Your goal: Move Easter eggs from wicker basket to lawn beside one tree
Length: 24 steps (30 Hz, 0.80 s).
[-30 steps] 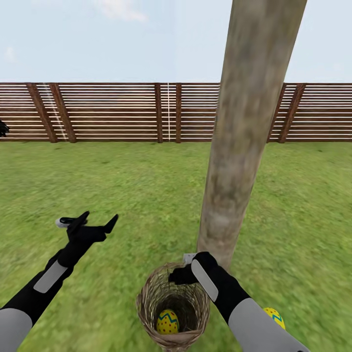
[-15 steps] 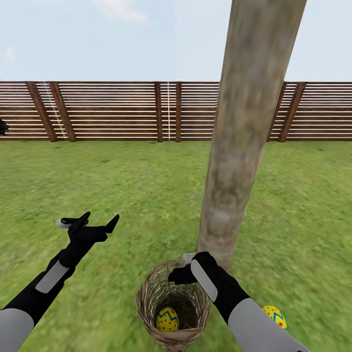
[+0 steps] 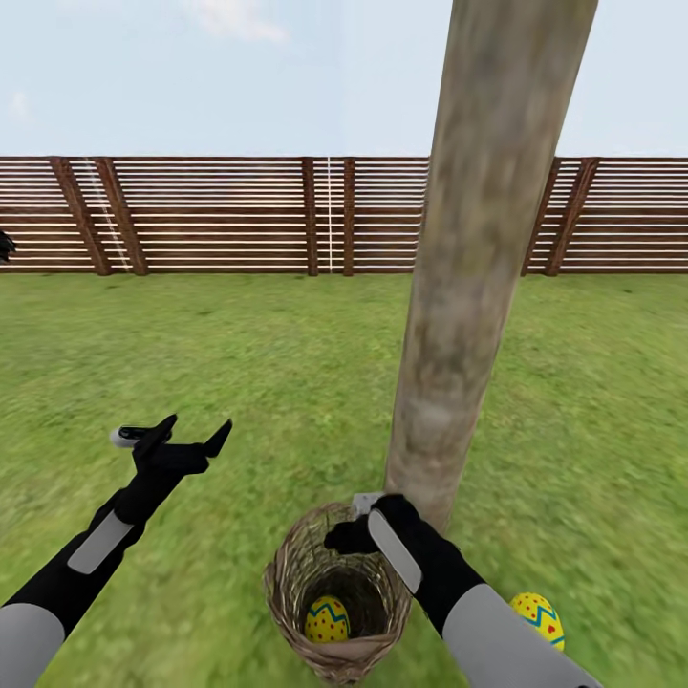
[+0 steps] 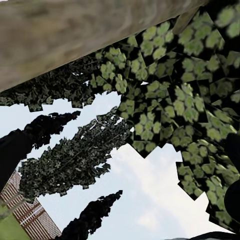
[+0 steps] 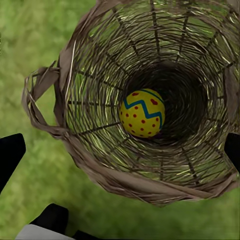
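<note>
The wicker basket (image 3: 334, 600) stands on the lawn (image 3: 239, 363) at the foot of the pale tree (image 3: 459, 287). One yellow Easter egg (image 3: 327, 619) with a blue zigzag lies at its bottom, seen from above as the egg (image 5: 142, 113) inside the basket (image 5: 90, 100). A second egg (image 3: 538, 617) rests on the grass right of the trunk. The third egg is out of view. My right gripper (image 3: 349, 535) hovers over the basket mouth, open, its fingers (image 5: 10, 156) spread wide and holding nothing. My left gripper (image 3: 196, 430) is raised over the grass, open.
A brown slat fence (image 3: 239, 218) rings the garden at the back. The left wrist view looks up at the trunk (image 4: 75, 30), leafy crown (image 4: 190, 100) and sky. Open grass stretches to the left and right of the tree.
The whole head view has shifted slightly, so the camera moved. My right gripper stays over the basket mouth and the left arm holds still.
</note>
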### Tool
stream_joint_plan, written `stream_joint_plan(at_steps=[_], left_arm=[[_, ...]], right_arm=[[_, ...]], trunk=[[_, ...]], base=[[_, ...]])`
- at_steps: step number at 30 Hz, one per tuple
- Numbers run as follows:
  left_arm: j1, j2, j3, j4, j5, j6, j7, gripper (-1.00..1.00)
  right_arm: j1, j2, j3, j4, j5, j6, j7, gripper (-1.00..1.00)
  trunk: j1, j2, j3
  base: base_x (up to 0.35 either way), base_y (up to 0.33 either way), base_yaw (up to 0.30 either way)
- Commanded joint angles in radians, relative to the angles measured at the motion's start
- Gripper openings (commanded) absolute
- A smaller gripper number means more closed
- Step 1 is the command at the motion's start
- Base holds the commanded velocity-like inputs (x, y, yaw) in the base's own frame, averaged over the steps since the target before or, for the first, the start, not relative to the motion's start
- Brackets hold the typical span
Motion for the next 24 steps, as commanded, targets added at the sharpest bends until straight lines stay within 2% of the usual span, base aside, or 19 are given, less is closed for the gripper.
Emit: stream_joint_plan(at_steps=[1,4,8,20,24], left_arm=[[-0.001,0.001,-0.005,0.013,0.007,0.011,-0.003,1.0],[-0.001,-0.001,-0.005,0.037,0.006,0.011,-0.003,1.0],[-0.001,-0.003,-0.005,0.042,0.006,0.011,-0.002,1.0],[-0.001,-0.007,-0.008,0.042,0.004,0.011,-0.002,1.0],[-0.001,-0.028,-0.009,0.043,0.003,0.011,-0.002,1.0]], right_arm=[[-0.001,0.0,0.019,-0.001,-0.01,-0.008,-0.01,1.0],[0.0,0.0,0.07,-0.001,-0.016,-0.026,-0.01,1.0],[0.001,0.0,0.094,-0.002,-0.017,-0.031,-0.01,1.0],[0.001,0.0,0.099,-0.002,-0.014,-0.033,-0.009,1.0],[0.001,0.0,0.1,-0.003,-0.011,-0.032,-0.009,1.0]], trunk=[[0.004,-0.008,-0.004],[0.015,-0.029,-0.014],[0.031,-0.057,-0.026],[0.077,-0.141,-0.064],[0.092,-0.169,-0.076]], base=[[0.0,0.0,0.0],[0.0,0.0,0.0],[0.0,0.0,0.0],[0.0,0.0,0.0],[0.0,0.0,0.0]])
